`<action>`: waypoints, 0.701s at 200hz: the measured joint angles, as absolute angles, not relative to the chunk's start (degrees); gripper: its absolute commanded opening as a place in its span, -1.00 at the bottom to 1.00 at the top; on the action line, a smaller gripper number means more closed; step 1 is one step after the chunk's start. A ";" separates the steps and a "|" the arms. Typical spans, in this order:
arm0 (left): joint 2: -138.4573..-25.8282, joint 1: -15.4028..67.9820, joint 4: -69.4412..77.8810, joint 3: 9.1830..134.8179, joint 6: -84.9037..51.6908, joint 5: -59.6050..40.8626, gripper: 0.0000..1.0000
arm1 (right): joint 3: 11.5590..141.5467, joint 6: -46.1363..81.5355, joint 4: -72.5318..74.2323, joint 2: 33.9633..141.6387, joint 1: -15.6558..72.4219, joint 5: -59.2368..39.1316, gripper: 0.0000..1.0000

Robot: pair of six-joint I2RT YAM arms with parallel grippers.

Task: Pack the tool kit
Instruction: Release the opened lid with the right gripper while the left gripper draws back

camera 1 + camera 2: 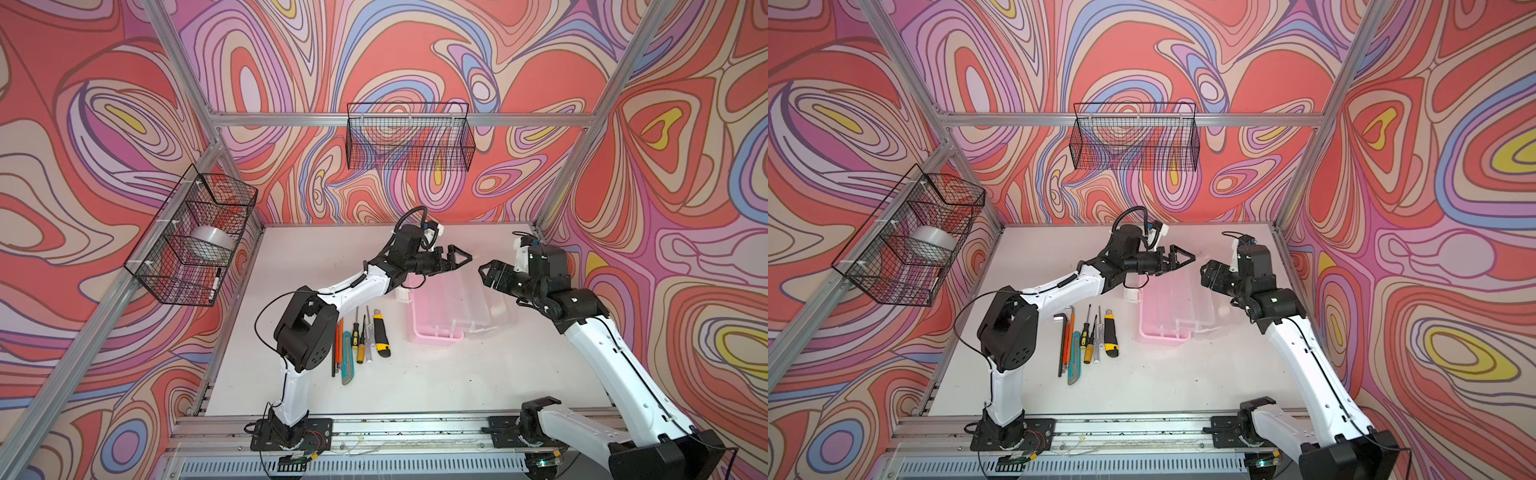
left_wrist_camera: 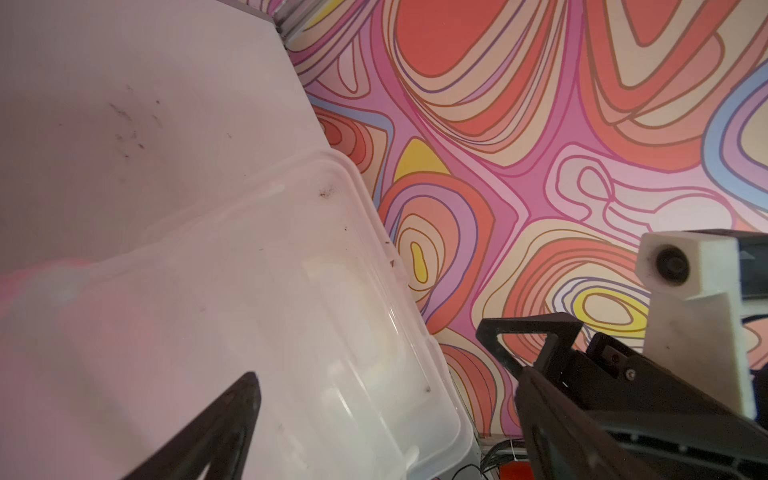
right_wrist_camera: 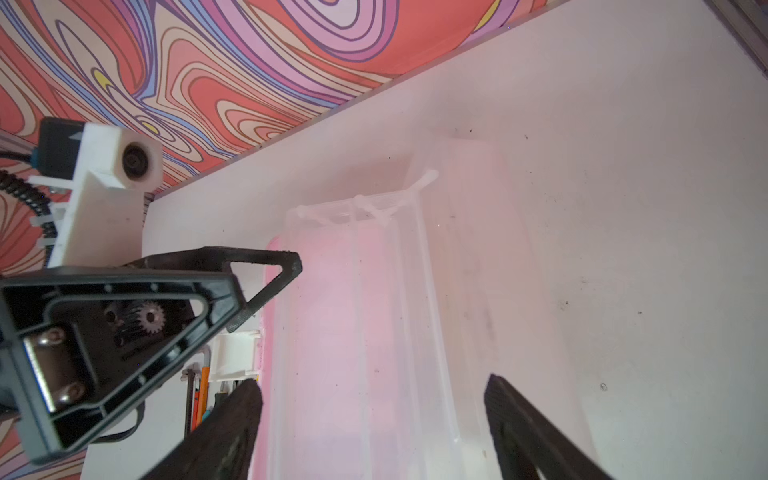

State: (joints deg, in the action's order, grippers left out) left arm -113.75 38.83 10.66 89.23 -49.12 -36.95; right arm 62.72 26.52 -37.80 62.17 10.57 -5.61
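The tool kit's case lies open in both top views, with its pink base [image 1: 434, 320] [image 1: 1163, 316] beside its translucent lid [image 1: 492, 305] [image 1: 1206, 305] and a white handle [image 1: 402, 294] on the left. The yellow-black knife [image 1: 381, 332], teal knife [image 1: 347, 359], screwdrivers [image 1: 358, 332] and hex keys [image 1: 333, 353] lie in a row left of it. My left gripper [image 1: 462, 259] [image 2: 386, 382] hangs open over the case's far end. My right gripper [image 1: 485, 275] [image 3: 372, 392] faces it, open and empty, above the base [image 3: 324, 332] and lid [image 3: 457, 291].
A wire basket [image 1: 195, 237] on the left wall holds a tape roll [image 1: 212, 243] and a marker [image 1: 216, 282]. Another wire basket [image 1: 409, 137] hangs on the back wall. The right wall stands to the right of the lid [image 2: 291, 311].
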 measured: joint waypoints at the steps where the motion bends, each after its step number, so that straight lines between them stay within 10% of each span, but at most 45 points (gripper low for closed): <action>1: -113.65 38.79 10.63 89.06 -49.08 -36.91 0.93 | 62.74 26.48 -37.80 62.24 10.57 -5.61 0.76; 140: -107.11 35.59 7.88 72.10 -43.66 -30.76 0.91 | 63.00 24.25 -36.80 67.70 11.22 -10.17 0.59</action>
